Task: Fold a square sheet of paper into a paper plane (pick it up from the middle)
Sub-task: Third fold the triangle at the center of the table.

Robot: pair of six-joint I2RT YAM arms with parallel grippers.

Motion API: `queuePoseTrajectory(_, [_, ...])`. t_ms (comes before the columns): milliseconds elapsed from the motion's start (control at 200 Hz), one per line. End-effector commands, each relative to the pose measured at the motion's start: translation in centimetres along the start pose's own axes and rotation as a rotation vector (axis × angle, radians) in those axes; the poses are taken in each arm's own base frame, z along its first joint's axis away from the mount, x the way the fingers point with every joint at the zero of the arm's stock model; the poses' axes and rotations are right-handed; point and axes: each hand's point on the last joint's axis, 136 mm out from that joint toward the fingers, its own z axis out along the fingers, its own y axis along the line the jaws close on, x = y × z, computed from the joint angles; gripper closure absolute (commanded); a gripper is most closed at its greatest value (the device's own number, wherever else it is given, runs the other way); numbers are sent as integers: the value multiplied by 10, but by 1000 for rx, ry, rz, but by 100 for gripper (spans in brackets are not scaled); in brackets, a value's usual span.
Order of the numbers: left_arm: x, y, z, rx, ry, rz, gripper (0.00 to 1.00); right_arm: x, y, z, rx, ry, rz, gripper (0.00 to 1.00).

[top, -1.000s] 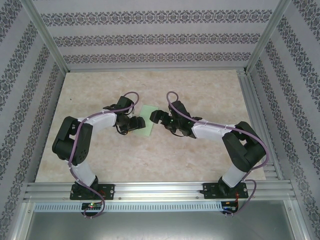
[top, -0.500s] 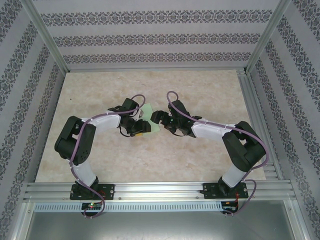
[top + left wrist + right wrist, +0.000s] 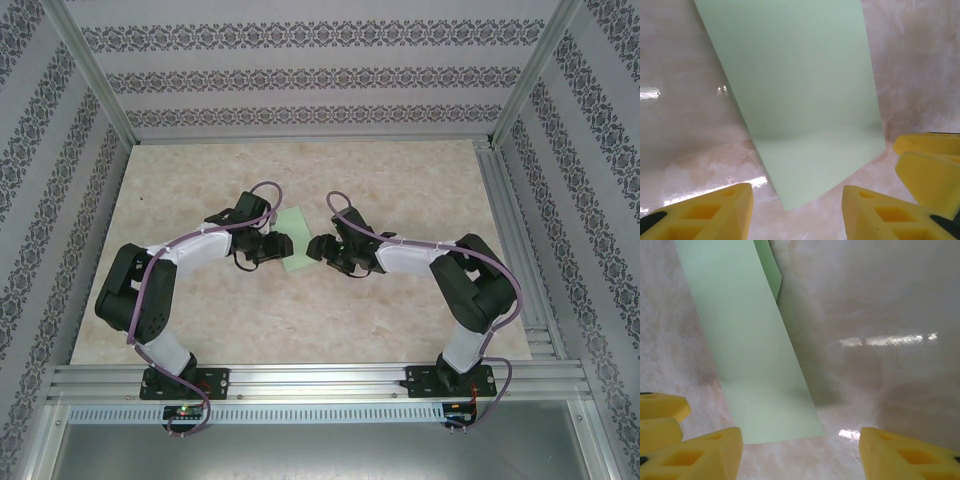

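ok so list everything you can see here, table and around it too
sheet of paper: one, pale mint green, middle of the table between the two grippers, with a bend across it
table: one, glossy beige marbled top
walls: three, white with grey patterned stripes, around the table
frame: one, silver metal, rails at the near edge and corner posts
arms: two, black and white, bases on the near rail
cables: two, purple, one along each arm
left gripper: one, black with yellow fingers, open, at the paper's left side
right gripper: one, black with yellow fingers, open, at the paper's right side
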Motion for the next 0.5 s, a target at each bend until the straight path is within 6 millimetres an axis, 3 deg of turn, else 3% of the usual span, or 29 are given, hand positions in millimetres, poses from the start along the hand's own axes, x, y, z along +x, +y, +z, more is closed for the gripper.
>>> queuePoseTrajectory(0, [-12, -2, -6, 12, -56, -4, 49, -9, 11, 3, -36, -5, -30, 43])
queuePoseTrajectory(240, [-12, 1, -6, 6, -56, -19, 49, -12, 14, 12, -66, 10, -29, 48])
queuePoseTrajectory(495, [-14, 4, -6, 2, -60, -29, 49, -12, 25, 16, -137, 21, -36, 60])
